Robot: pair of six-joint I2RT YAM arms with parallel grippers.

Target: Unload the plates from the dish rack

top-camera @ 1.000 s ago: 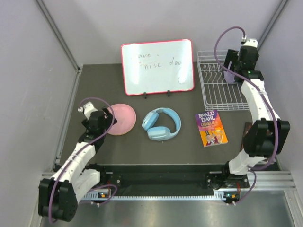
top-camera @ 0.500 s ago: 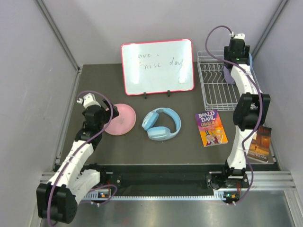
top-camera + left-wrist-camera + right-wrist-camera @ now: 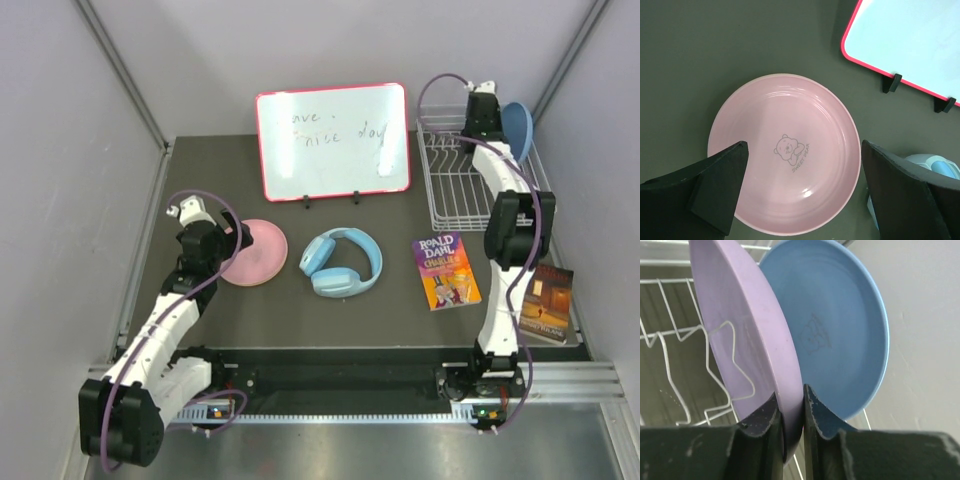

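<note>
The white wire dish rack [image 3: 455, 195] stands at the back right. Over its far end, my right gripper [image 3: 483, 122] is shut on the lower rim of the lavender plate [image 3: 740, 335], which stands on edge against the rack's prongs [image 3: 715, 372]; the rim is pinched where the jaws meet [image 3: 790, 400]. The light blue plate [image 3: 840, 335] stands just behind it and also shows from above [image 3: 518, 128]. A pink plate [image 3: 255, 252] lies flat on the table at the left. My left gripper [image 3: 802, 192] hovers open over that pink plate [image 3: 785, 150], holding nothing.
A red-framed whiteboard [image 3: 333, 140] stands at the back centre. Light blue headphones [image 3: 342, 262] lie mid-table, with a Roald Dahl book [image 3: 446, 270] to their right and a darker book [image 3: 545, 303] near the right edge. Enclosure walls close in on both sides.
My right arm reached further back over the rack and its jaws closed on the lavender plate's rim. The left gripper stayed open over the pink plate, shifting only slightly.
</note>
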